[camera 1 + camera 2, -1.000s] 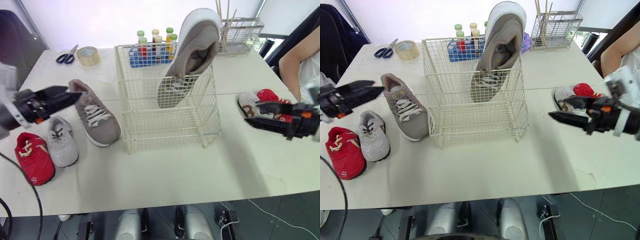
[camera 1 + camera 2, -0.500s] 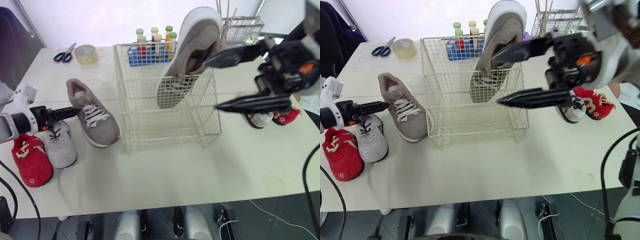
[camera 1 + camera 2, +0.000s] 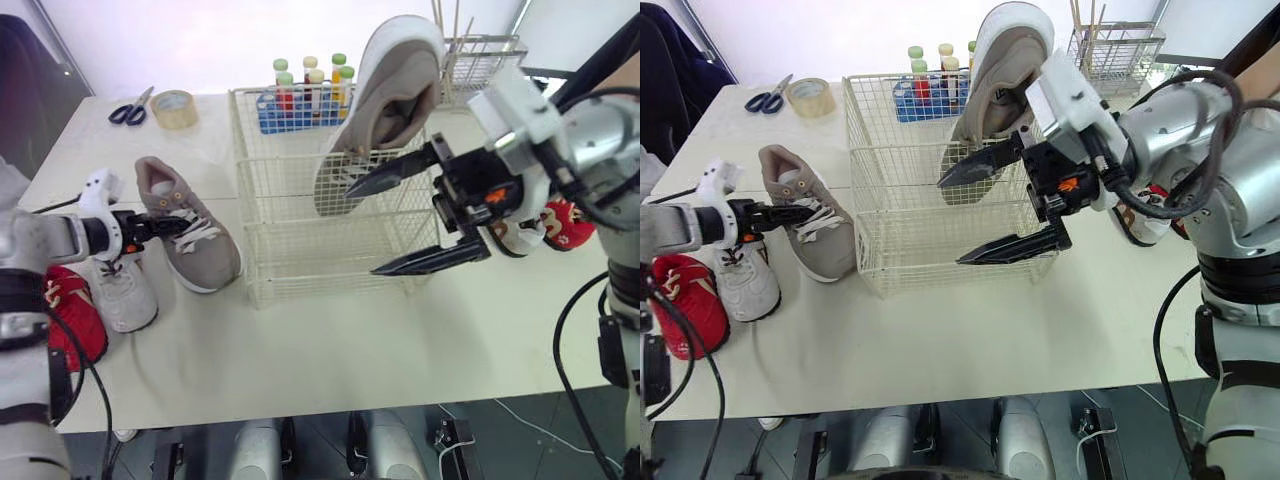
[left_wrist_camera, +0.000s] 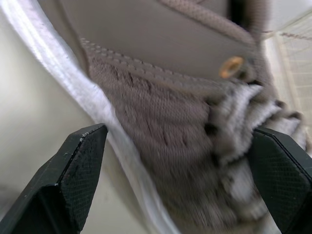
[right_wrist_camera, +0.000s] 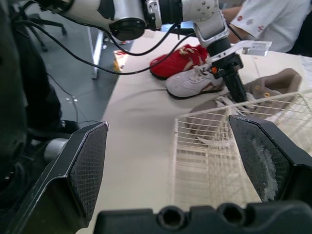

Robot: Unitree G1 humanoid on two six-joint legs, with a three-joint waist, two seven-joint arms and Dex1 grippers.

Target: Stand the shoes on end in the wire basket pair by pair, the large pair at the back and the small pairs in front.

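Step in hand: the second shoe of the large pair. By the layout, the left hand (image 3: 168, 222) is lining up a grasp on the large grey lace-up shoe (image 3: 195, 240) lying on the pale desk (image 3: 330, 350).
Left hand: its fingers are apart, one on either side of that shoe's upper by the laces, and not clamped on it. The left wrist view shows grey knit and the white sole edge between them.
Right hand: the right hand (image 3: 360, 230) is spread wide and empty. It hangs just in front of the white wire basket (image 3: 290, 260), with its fingertips aimed toward the left hand.
Basket contents: the matching grey shoe (image 3: 385, 100) stands toe down and leaning, just beyond the right hand's upper finger. Its heel rises above the rim.
Small pairs: a small red shoe (image 3: 70, 325) and a small grey-white shoe (image 3: 125, 295) lie just behind the left hand. Another red small shoe (image 3: 562, 220) and a white small shoe (image 3: 515, 238) lie behind the right hand's wrist. None of these is in the basket.
Progress: about one shoe of six is placed.
Next move: close the left fingers firmly on the upper and lift. Then tip the shoe toe down and carry it over the rim to stand beside its mate at the back. The right hand looks well placed to steady the shoe or receive it.
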